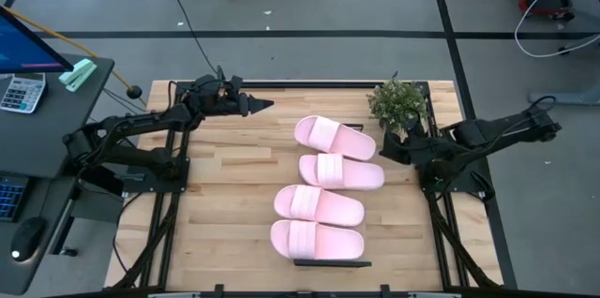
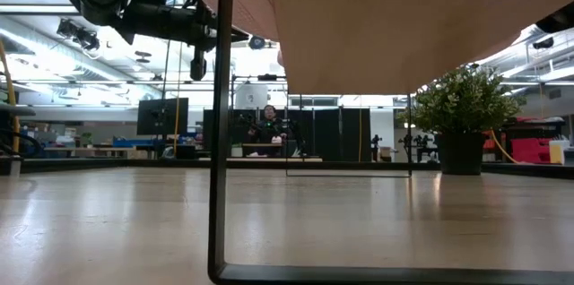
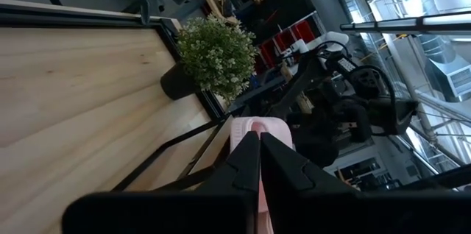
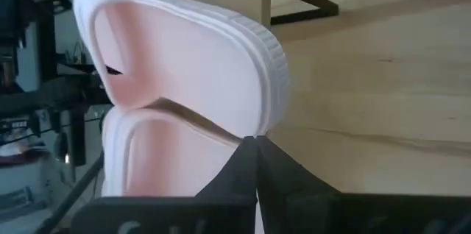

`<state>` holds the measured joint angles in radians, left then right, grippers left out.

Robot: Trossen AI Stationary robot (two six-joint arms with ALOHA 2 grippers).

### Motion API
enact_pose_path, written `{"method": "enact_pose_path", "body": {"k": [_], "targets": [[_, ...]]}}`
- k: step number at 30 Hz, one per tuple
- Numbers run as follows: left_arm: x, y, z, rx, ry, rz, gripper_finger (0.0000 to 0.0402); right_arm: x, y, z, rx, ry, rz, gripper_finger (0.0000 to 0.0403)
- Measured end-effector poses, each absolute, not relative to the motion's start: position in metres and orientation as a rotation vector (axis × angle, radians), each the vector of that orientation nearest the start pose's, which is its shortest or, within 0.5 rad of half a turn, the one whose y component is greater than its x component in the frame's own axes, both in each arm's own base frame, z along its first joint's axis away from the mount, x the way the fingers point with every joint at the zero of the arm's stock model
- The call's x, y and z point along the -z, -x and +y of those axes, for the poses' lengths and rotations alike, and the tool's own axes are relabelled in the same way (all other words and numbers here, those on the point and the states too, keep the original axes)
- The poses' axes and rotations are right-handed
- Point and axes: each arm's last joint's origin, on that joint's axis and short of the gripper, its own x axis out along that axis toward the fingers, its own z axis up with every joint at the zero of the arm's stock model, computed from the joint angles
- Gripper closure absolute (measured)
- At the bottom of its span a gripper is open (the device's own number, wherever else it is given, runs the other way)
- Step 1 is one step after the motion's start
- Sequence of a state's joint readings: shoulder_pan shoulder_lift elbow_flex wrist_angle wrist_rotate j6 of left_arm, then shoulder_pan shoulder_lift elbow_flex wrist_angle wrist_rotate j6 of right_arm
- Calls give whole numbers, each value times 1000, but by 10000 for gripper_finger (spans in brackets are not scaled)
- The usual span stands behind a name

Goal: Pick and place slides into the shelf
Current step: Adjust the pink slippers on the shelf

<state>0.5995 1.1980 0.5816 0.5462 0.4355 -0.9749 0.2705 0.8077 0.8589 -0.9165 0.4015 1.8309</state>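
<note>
Four slides (image 1: 323, 188) already sit in a row on the shelf (image 1: 332, 262) at table centre, so the placing looks complete. Left gripper (image 1: 265, 105), at eleven o'clock, and right gripper (image 1: 382, 145), at three o'clock, are both clenched and empty.

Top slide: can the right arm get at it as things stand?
Probably yes. The right gripper sits shut just beside the top slide; only the plant stands close, behind the arm, not between them.
</note>
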Motion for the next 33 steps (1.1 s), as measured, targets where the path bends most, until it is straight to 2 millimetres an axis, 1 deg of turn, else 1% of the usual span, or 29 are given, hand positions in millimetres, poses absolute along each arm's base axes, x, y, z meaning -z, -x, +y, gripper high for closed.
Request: {"method": "enact_pose_path", "body": {"k": [5, 7, 9, 12, 16, 19, 22, 24, 27, 30, 33], "targets": [[-250, -215, 132, -183, 1008, -20, 395, -294, -133, 23, 859, -1376, 382, 399], [-250, -215, 132, -183, 1007, -20, 394, -291, -131, 22, 895, -1347, 403, 386], [-250, -215, 132, -183, 1008, -20, 388, -289, -129, 22, 920, -1330, 425, 364], [-250, -215, 132, -183, 1007, -20, 379, -289, -129, 21, 925, -1323, 411, 313], [-250, -215, 132, -183, 1007, -20, 376, -289, -130, 20, 937, -1334, 385, 223], [-250, -215, 132, -183, 1007, -20, 382, -278, -134, 20, 943, -1409, 384, 162], [-250, -215, 132, -183, 1007, -20, 390, -264, -142, 20, 921, -1470, 379, 124], [-250, -215, 132, -182, 1007, -20, 393, -256, -146, 18, 911, -1476, 340, 116], [-250, -215, 132, -180, 1008, -19, 392, -249, -154, 14, 863, -1480, 250, 122], [-250, -215, 132, -179, 1008, -19, 386, -239, -160, 9, 824, -1478, 207, 144], [-250, -215, 132, -179, 1008, -19, 383, -229, -164, 4, 796, -1501, 157, 176]]}}
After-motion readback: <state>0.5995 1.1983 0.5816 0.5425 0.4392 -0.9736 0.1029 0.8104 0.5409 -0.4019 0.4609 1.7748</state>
